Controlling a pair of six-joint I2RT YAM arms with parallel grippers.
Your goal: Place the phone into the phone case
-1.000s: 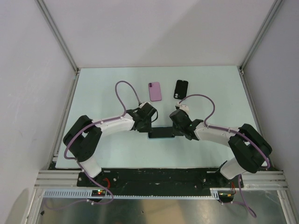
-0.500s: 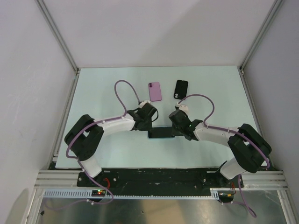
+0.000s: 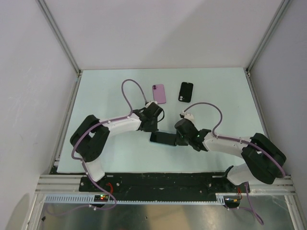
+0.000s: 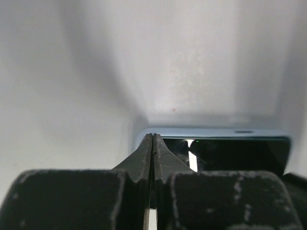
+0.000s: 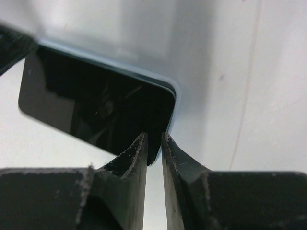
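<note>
pale green table, pink case and black case side by side

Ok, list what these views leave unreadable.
Top view: pink item and black item, too small to tell case from phone.
Top view: right gripper covers the dark phone's right end, so any grip is hidden.
Left wrist view: the gripper's body covers the dark phone's lower part.

From above, the phone loses its right end under the right gripper — I can't tell whether the fingers pinch it or only touch it. In the left wrist view the phone's near edge is hidden behind the blurred housing of the left gripper. Beyond the phone, the pink slab and the black slab are too small to tell phone from case.
</note>
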